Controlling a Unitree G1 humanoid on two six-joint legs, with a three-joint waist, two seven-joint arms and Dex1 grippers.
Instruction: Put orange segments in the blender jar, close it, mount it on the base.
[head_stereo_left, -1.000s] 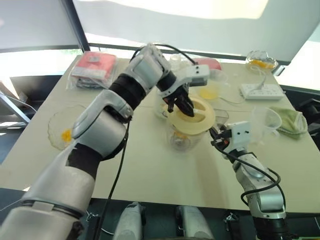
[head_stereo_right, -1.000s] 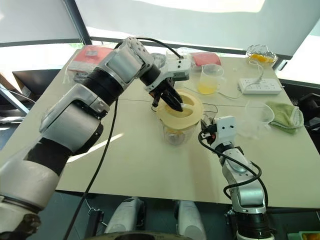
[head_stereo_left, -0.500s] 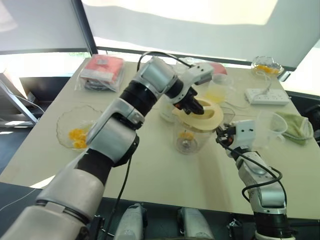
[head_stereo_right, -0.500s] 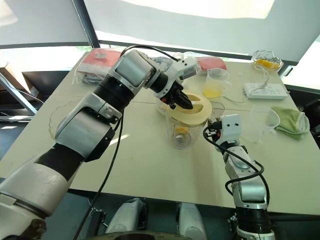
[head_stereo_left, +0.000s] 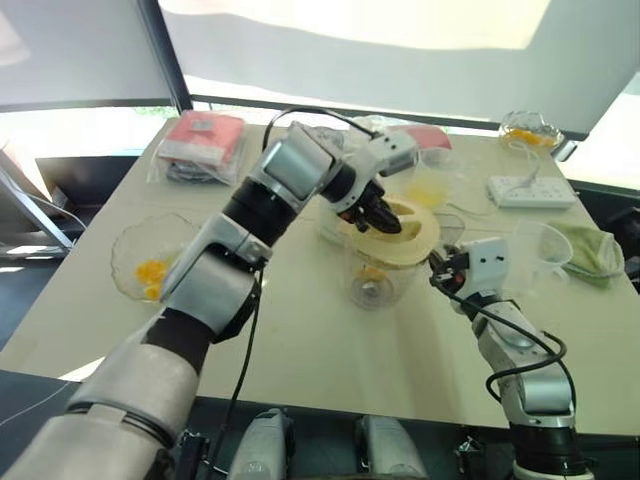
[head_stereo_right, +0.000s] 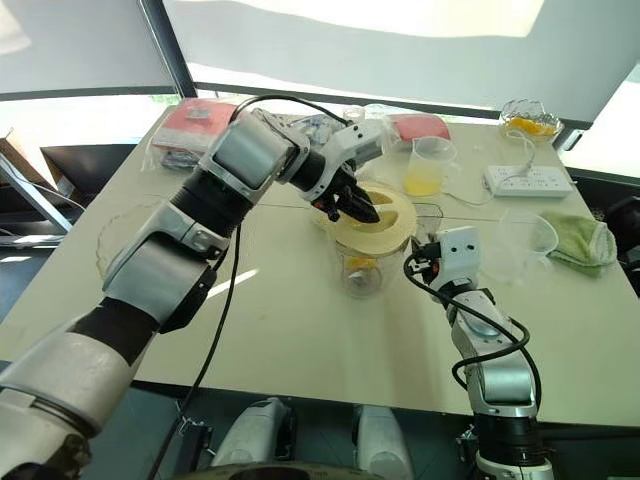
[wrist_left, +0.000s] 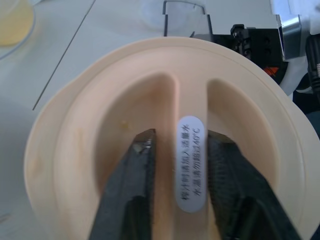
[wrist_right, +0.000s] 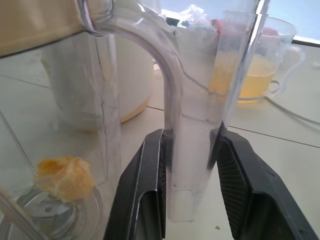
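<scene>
At the left edge of the left eye view a shallow clear bowl (head_stereo_left: 150, 262) holds spare yellow-orange glossy orange segments (head_stereo_left: 150, 273). Toward frame centre the left gripper (head_stereo_left: 381, 216) points down onto the pale cream round plastic lid (head_stereo_left: 398, 232) capping the large clear plastic blender jar (head_stereo_left: 378, 277); its fingers (wrist_left: 131, 186) straddle the lid's raised grip bar, whose long axis runs along the fingers, and look slackened rather than pinching. Right of the jar, the right gripper (head_stereo_left: 437, 268) is clamped on the jar's clear handle (wrist_right: 189, 165), the nearer arm for lifting
</scene>
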